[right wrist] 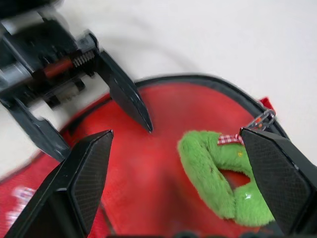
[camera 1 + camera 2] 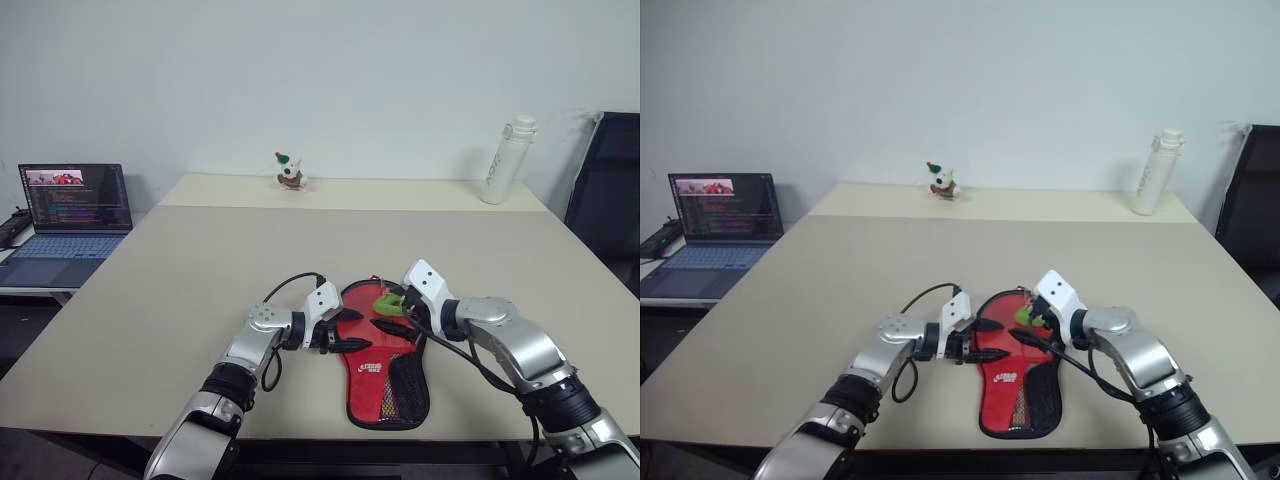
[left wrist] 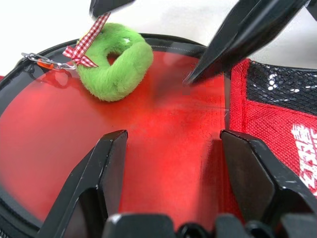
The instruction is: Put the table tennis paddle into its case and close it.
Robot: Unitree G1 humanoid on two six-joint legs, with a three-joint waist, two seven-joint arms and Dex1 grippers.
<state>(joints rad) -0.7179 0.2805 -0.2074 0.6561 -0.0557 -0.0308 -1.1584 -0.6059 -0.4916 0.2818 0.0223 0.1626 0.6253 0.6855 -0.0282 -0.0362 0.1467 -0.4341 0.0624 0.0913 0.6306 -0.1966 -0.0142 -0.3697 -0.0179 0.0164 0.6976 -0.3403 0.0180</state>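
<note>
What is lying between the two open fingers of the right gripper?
In the right wrist view, the green pull lies there, on the red case.

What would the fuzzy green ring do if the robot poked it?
The green fuzzy ring looks plush, so it would probably squash and spring back. It seems light and would likely slide or flop over the red case. Its clip appears fastened at the case's edge, so it probably wouldn't travel far.

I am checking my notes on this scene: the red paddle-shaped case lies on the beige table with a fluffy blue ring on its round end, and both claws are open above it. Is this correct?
One detail is wrong: the fluffy ring on the red paddle-shaped case is green, not blue, as the right wrist view shows. The rest stands: the case lies on the beige table, and the left claw and right claw are open above it.
</note>
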